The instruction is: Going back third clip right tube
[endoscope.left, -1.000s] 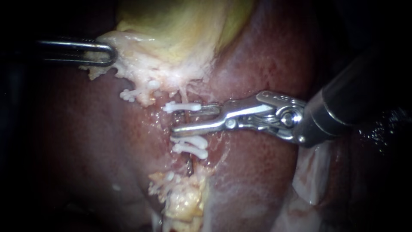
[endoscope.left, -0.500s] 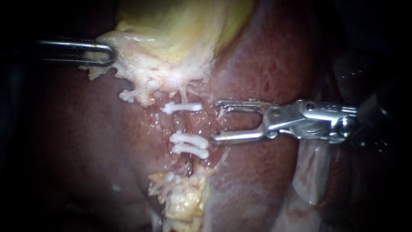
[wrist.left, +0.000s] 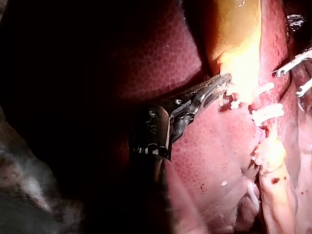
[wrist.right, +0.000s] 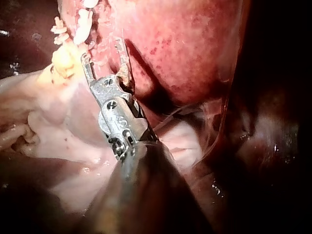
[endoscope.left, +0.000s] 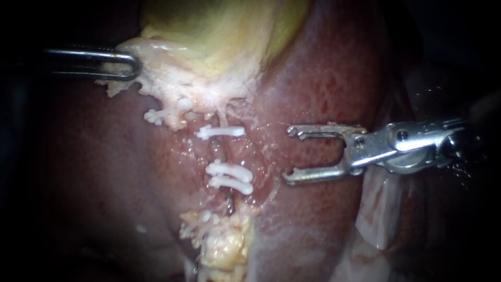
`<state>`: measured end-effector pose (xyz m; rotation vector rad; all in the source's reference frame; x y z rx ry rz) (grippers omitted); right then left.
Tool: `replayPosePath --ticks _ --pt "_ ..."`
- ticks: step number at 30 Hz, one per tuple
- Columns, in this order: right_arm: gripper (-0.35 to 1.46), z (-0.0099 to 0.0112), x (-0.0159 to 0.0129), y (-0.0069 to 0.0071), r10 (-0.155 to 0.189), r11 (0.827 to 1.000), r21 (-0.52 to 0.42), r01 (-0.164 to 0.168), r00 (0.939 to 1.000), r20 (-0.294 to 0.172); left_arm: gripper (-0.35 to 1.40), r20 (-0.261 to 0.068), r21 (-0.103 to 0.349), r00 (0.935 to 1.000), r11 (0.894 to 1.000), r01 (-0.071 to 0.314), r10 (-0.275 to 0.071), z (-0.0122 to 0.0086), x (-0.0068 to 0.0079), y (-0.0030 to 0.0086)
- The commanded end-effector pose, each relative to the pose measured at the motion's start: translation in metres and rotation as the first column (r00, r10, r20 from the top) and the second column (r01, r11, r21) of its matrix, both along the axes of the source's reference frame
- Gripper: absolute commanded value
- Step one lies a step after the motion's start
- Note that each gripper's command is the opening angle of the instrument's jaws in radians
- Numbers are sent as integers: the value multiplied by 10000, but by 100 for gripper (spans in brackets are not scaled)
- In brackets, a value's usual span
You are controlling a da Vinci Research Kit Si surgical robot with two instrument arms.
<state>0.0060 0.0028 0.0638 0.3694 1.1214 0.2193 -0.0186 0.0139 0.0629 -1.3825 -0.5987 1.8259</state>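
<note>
A thin tube [endoscope.left: 224, 150] runs down the middle of the liver bed. It carries one white clip [endoscope.left: 221, 131] higher up and two white clips [endoscope.left: 230, 176] close together lower down. My right instrument [endoscope.left: 288, 155] stands to the right of the tube, apart from it, its jaws open and empty; the right wrist view shows the same open jaws [wrist.right: 102, 52]. My left instrument [endoscope.left: 128, 63] is shut on the pale edge of the gallbladder [endoscope.left: 224, 31] at the upper left, and the left wrist view shows this grip [wrist.left: 220, 84] too.
Dark red liver [endoscope.left: 323, 78] surrounds the tube. Another white clip [endoscope.left: 159, 115] sits under the gallbladder's edge to the left. A yellow fatty lump [endoscope.left: 224, 245] lies below the lower clips. Pale membrane [endoscope.left: 381, 214] lies under my right instrument.
My right instrument has drawn back to the right, away from the tube, with its jaws open. The upper clip stays on the tube. My left instrument has not moved.
</note>
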Motion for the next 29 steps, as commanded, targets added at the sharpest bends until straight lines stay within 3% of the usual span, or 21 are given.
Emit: replayPosePath --ticks 1,7,17,23,29 --pt "50 0 -1 1 2 10000 -28 -2 10000 -2 -35 -8 -12 10000 10000 7 -7 2 -1 -1" --pt "50 -3 -5 3 -80 9998 -166 79 10000 -40 -35 -78 -71 10000 10000 40 -40 16 -13 -2" --pt "50 -6 -9 0 -210 9996 -183 208 9997 -114 -35 -283 -130 9992 9995 -270 266 59 -42 -8" --pt "50 -9 -9 -3 -300 9992 -279 296 9994 -158 -35 -322 -144 9988 9992 -386 381 70 -49 -12" --pt "50 -11 -8 -4 -300 9992 -274 296 9994 -159 -35 -317 -143 9987 9991 -394 389 69 -47 -13"
